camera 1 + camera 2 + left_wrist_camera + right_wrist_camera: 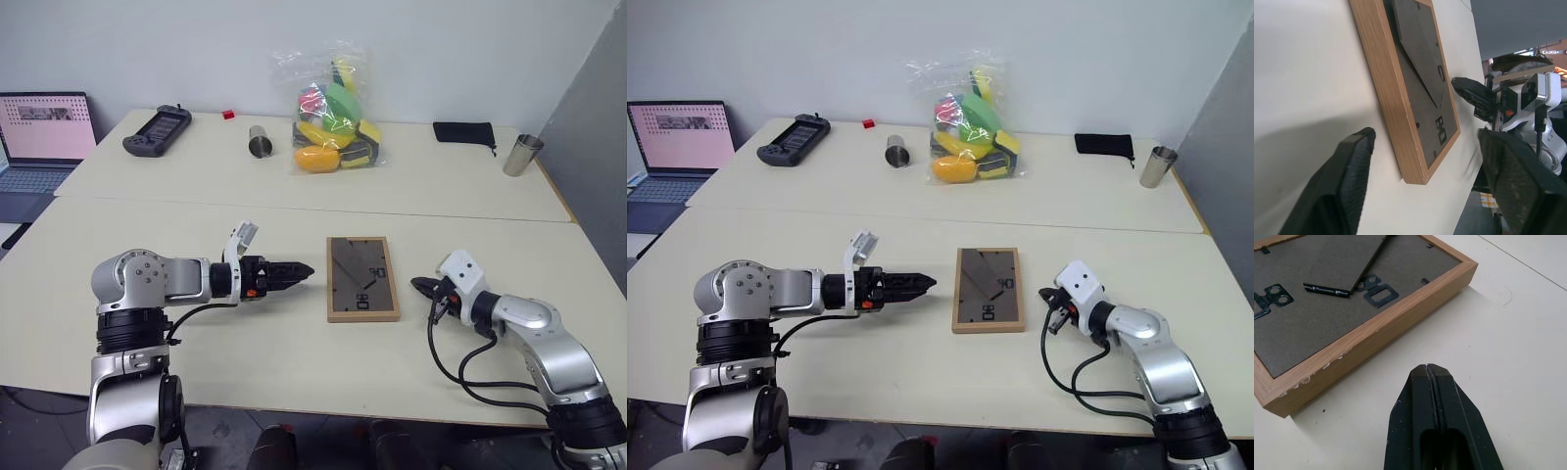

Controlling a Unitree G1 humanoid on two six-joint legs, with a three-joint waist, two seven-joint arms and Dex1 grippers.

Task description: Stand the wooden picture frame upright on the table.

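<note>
Flanking a picture frame from both sides, two robot grippers hover low over a cream bench. The left gripper point(1420, 181) has its two black fingers spread wide, as its wrist view shows, and it points toward the frame's left long edge without touching it. The right gripper point(1426, 369) has its fingers pressed together, holding nothing, and its tip sits just beside the frame's right edge, on the near half, also apart from the wood. Between them the wooden picture frame point(362, 278) lies flat and face down on the bench point(196, 352), its dark back panel up, with the fold-out stand point(1339, 259) lying nearly flat against the back and small black metal hangers point(1374, 293) visible. The picture side is hidden. Farther back on the bench sit a clear bag of colourful sponges point(336, 117), a small metal cup on its side point(260, 141), a second steel cup point(522, 155) near the right end, a black pouch point(464, 132), a handheld game console point(157, 129), and an open laptop point(39, 137) at the far left. The task appears to be barely begun: the frame is not yet gripped, lifted, or propped on its stand.
</note>
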